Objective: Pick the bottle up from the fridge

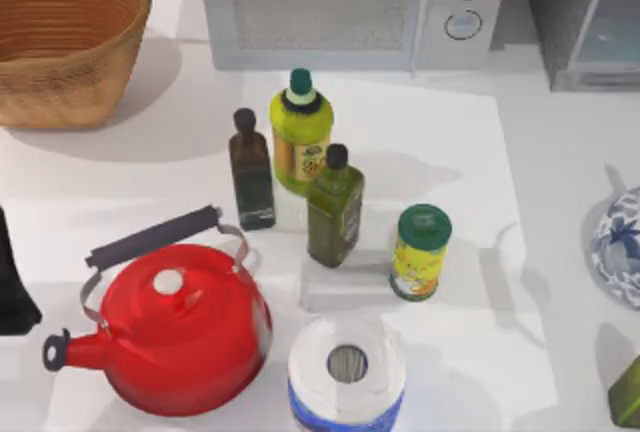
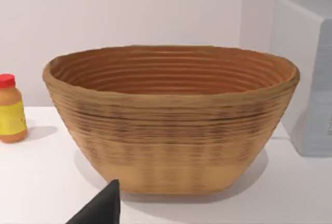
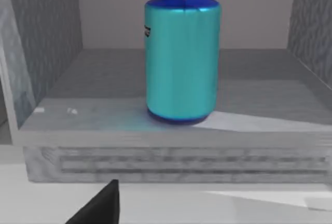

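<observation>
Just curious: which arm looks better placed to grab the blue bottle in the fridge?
Probably the right: its wrist camera faces the bottle standing upright inside the open fridge. The left wrist camera faces a wicker basket.

The bottle (image 3: 182, 58) loses its cap to the right wrist view's edge; in the top view the fridge (image 1: 585, 22) at one o'clock is cropped, as are the wicker basket (image 1: 65, 42) at ten o'clock, the paper roll (image 1: 347, 372) at six, and the blue-patterned jar (image 1: 620, 247) at three.
</observation>
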You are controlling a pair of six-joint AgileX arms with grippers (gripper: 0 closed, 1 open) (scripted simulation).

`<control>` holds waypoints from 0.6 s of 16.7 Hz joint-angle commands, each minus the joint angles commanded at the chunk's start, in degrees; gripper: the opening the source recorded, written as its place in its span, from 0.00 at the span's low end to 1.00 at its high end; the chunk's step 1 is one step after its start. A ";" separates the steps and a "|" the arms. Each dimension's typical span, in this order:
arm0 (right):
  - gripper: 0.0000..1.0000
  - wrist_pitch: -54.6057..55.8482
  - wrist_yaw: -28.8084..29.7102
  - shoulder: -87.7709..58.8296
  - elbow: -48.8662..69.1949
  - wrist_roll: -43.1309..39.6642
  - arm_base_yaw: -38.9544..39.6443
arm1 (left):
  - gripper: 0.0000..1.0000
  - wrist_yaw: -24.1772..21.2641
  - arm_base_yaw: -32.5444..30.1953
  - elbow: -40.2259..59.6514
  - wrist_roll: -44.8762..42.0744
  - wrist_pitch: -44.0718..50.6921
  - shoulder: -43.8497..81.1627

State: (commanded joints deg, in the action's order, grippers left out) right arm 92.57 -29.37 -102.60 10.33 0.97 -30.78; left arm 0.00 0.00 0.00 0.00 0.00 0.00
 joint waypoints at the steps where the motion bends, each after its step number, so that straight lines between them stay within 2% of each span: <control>1: 1.00 -0.05 0.08 -0.08 0.14 0.00 0.02 | 1.00 0.00 0.00 0.00 0.00 0.00 0.00; 5: 1.00 -2.67 3.45 -3.74 6.67 -0.10 1.95 | 1.00 0.00 0.00 0.00 0.00 0.00 0.00; 10: 1.00 -10.98 10.59 -13.15 25.13 -0.29 9.83 | 1.00 0.00 0.00 0.00 0.00 0.00 0.00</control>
State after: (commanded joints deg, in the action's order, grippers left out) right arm 81.59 -18.79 -115.75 35.46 0.68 -20.95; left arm 0.00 0.00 0.00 0.00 0.00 0.00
